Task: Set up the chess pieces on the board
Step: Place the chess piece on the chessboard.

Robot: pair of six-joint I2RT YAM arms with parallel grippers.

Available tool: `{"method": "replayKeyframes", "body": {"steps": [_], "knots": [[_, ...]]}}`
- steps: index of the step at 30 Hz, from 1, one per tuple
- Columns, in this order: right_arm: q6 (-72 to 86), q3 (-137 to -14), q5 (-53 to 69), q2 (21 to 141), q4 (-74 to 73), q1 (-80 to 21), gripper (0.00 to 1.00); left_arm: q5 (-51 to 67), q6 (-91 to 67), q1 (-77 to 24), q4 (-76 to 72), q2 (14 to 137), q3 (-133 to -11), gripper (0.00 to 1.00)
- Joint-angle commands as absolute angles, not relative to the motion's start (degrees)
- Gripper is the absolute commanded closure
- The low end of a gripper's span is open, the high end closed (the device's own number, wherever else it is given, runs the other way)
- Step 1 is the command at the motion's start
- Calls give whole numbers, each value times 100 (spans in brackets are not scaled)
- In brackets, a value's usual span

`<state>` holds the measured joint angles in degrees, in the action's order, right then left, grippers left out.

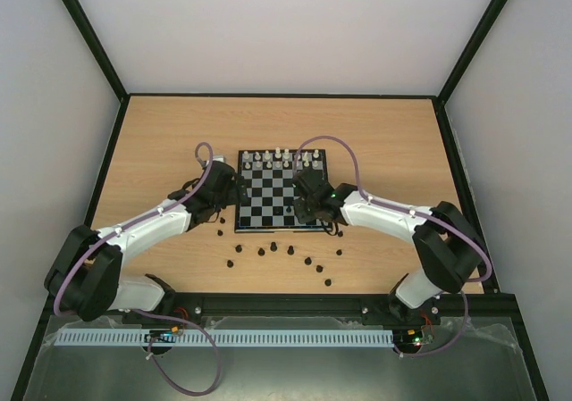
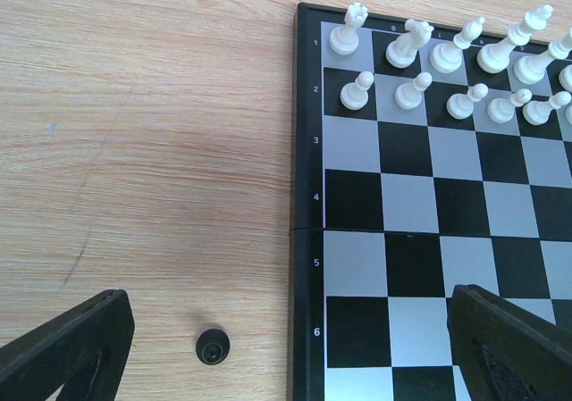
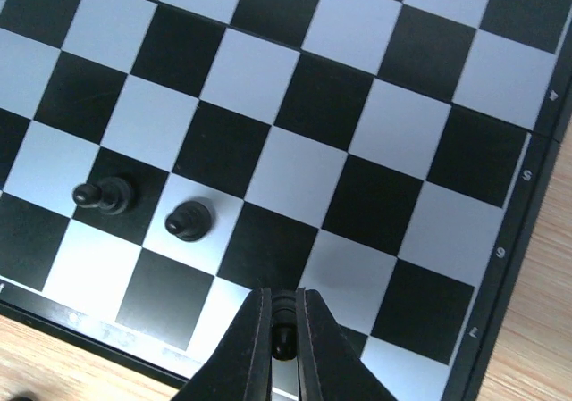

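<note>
**Top external.** Found the board (image 1: pixel 268 200) mid-desk (image 1: pixel 384 142), with white pieces (image 1: pixel 281 159) ranked along its far side. Noted loose black pieces (image 1: pixel 290 249) strewn on the desk, mostly in front of the board's near edge. Located left fingers (image 1: pixel 228 196) at the board's left edge and right fingers (image 1: pixel 308 208) over its near right part. Cannot see fingertips or the near ranks beneath the wrists. Cannot count the loose pieces with confidence.

**Left wrist.** Found left fingers released, spread wide, grasping nothing. Noted one black piece (image 2: pixel 213 346) on the desk between them, nearer the left finger and just beside the board's rim. Risk: striking the rim with the right finger on a straight descent, jolting the white pieces.

**Right wrist.** Found right fingers clenched on a small black piece (image 3: pixel 283 334) above the board's near rank. Noted two black pawns (image 3: pixel 105 196) standing ahead and to the left. Risk: toppling or straddling two squares on release, owing to the narrow pinch. Cannot tell the held piece's type, mostly hidden between the fingers.
</note>
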<state>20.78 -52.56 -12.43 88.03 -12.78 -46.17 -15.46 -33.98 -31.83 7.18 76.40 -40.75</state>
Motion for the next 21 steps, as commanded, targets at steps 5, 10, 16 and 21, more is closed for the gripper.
{"method": "replayKeyframes", "body": {"steps": [5,10,16,21], "knots": [[1945,-5616,-1296,9215,-1460,-4739,96,-1573,-3398,-3159,695,7693,-4025,1],[1931,-5656,-1287,9325,-1448,-4752,95,-1567,-3408,-3163,690,7690,-4025,1],[1934,-5721,-1299,9431,-1424,-4749,94,-1556,-3407,-3157,686,7699,-4023,1],[1934,-5735,-1327,9495,-1425,-4746,93,-1556,-3400,-3156,685,7699,-4019,1]]}}
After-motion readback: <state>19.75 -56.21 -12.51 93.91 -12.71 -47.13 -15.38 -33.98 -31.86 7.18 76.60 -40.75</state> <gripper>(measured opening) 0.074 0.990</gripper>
